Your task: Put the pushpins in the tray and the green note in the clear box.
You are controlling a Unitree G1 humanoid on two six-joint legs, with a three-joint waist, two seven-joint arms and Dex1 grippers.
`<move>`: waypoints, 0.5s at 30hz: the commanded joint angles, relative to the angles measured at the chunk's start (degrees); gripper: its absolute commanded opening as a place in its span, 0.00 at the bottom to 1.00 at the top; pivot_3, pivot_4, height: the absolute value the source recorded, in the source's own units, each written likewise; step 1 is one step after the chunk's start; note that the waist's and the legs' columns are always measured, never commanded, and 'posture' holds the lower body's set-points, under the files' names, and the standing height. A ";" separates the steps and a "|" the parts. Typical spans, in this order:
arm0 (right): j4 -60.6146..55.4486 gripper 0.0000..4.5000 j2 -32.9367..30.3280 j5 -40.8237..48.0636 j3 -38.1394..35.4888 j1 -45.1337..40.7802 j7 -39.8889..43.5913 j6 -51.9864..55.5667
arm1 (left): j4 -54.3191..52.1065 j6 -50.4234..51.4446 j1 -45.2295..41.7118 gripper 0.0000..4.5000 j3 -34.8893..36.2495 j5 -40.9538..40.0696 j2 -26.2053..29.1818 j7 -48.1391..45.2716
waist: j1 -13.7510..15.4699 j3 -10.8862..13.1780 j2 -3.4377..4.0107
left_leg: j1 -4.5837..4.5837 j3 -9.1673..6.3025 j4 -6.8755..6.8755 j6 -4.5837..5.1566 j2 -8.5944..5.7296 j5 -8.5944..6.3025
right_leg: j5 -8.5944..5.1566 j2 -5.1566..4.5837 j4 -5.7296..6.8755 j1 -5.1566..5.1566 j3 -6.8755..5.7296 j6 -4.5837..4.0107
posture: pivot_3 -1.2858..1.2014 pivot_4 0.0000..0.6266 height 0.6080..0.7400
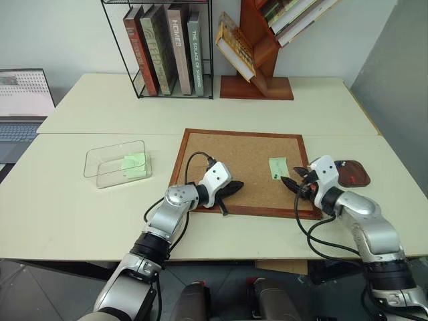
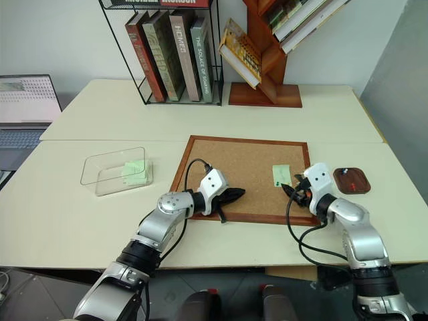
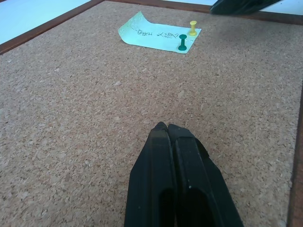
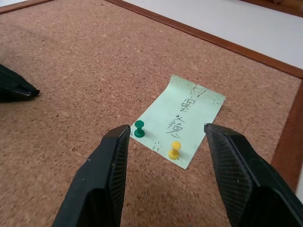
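Left eye view, low in the frame: the left gripper [image 1: 233,188], smooth black fingers pinched together, empty, lies on the grainy corkboard [image 1: 247,150]; the right gripper [image 1: 292,181], at the board's right edge, has its jaws parted.
Green note [image 1: 278,167]: a pale paper slip, right of centre on the cork.
Clear box [image 1: 100,160]: rounded, glossy plastic, left of centre, another green slip inside.
Tray [image 1: 353,173]: dark wood, rounded corners, right of centre, a red pushpin in it.
Left wrist view: tapered fingertips [image 3: 161,142] meet at bottom centre; the note curls at upper centre.
Right wrist view: ribbed pads [image 4: 236,175] stand apart around nothing; green pin [image 4: 139,128] and yellow pin [image 4: 174,150] hold the handwritten note, centre frame.
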 commanded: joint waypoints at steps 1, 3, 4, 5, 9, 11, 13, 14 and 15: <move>2.28 0.59 0.46 -1.37 -0.14 -1.69 -0.45 -3.52 | 0.61 1.27 1.95 0.00 -1.36 1.60 0.76 -0.51 | -0.01 0.00 0.00 | -0.01 -0.01 -0.01 0.00 0.00 0.00 | 0.01 0.00 0.00 0.00 0.00 0.02 | 0.52 0.24 1.00; 3.76 0.55 0.75 -2.05 0.06 -2.27 -0.82 -4.08 | 0.41 1.36 2.12 0.00 -1.31 1.63 0.89 -0.48 | -0.02 0.00 0.00 | -0.01 0.00 -0.02 0.00 0.00 0.00 | 0.04 0.00 -0.01 0.00 0.01 0.07 | 0.52 0.24 1.00; 4.48 0.50 0.97 -2.32 0.09 -2.61 -1.21 -4.30 | 0.25 1.39 2.25 0.00 -1.30 1.63 0.98 -0.49 | -0.03 0.00 0.00 | -0.01 0.01 -0.02 0.00 0.00 0.00 | 0.06 0.00 -0.01 -0.01 0.01 0.10 | 0.52 0.24 1.00; 5.11 0.49 1.18 -2.49 0.05 -2.96 -1.50 -4.42 | 0.14 1.44 2.34 0.00 -1.31 1.63 1.04 -0.48 | -0.03 0.00 0.00 | -0.01 0.01 -0.02 0.00 0.01 0.00 | 0.06 0.00 0.00 -0.01 0.01 0.11 | 0.52 0.24 1.00; 6.03 0.28 1.61 -2.62 -0.12 -3.29 -1.44 -4.62 | -0.15 1.53 2.56 0.00 -1.37 1.57 1.17 -0.43 | -0.03 0.00 0.00 | 0.00 0.00 -0.02 0.00 0.01 0.00 | 0.06 0.00 0.02 -0.02 0.01 0.10 | 0.52 0.24 1.00; 6.10 0.19 1.68 -2.68 -0.14 -3.24 -1.31 -4.69 | -0.22 1.52 2.64 0.00 -1.38 1.58 1.20 -0.43 | -0.03 0.00 0.00 | 0.00 0.00 -0.02 0.00 0.01 0.00 | 0.06 0.00 0.01 -0.02 0.01 0.10 | 0.52 0.24 1.00; 5.93 0.10 1.72 -2.68 -0.16 -2.99 -1.15 -4.78 | -0.35 1.52 2.75 0.00 -1.39 1.56 1.25 -0.47 | -0.03 0.00 0.00 | -0.01 0.01 -0.03 0.00 0.01 0.00 | 0.06 0.00 0.01 -0.02 0.02 0.11 | 0.52 0.24 1.00; 5.81 0.03 1.77 -2.62 -0.18 -2.88 -1.06 -4.98 | -0.37 1.52 2.79 0.00 -1.38 1.52 1.25 -0.50 | -0.03 0.00 0.00 | -0.01 0.01 -0.03 0.00 0.01 0.00 | 0.07 0.00 0.01 -0.02 0.02 0.11 | 0.52 0.24 1.00; 5.59 0.01 1.85 -2.53 -0.25 -2.80 -1.01 -5.13 | -0.35 1.51 2.80 0.00 -1.38 1.48 1.24 -0.53 | -0.04 0.00 0.00 | -0.01 0.01 -0.03 0.00 0.01 0.00 | 0.07 0.00 0.01 -0.02 0.02 0.11 | 0.52 0.24 1.00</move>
